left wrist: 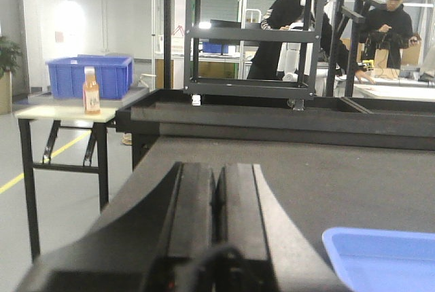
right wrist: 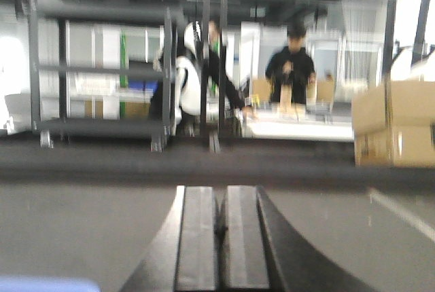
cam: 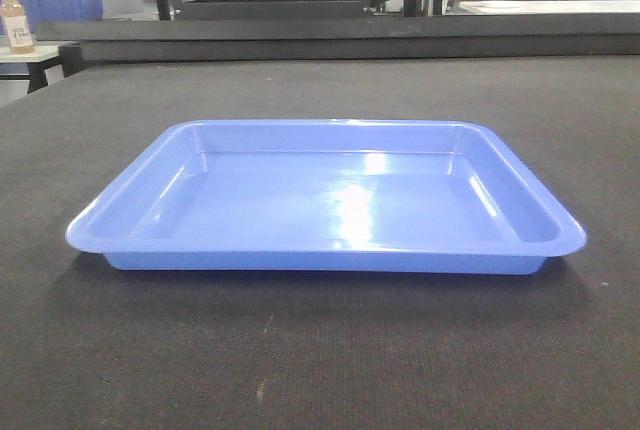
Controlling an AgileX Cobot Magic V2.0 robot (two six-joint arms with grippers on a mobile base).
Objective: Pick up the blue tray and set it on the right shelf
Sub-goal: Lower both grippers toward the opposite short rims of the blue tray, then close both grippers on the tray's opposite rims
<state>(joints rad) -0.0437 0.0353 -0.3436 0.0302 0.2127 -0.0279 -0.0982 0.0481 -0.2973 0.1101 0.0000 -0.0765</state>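
Periwinkle-blue, the shallow glossy plastic tray [cam: 325,200] lies flat on the dark table [cam: 320,370] between the left hand [left wrist: 216,170] and right hand [right wrist: 220,193], both closed tight and empty, so I'd part them first, then take opposite rims evenly.

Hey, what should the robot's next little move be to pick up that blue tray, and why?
Probably open both claws. The left claw and right claw are shut, and the blue tray lies flat on the dark table, untouched, between them.
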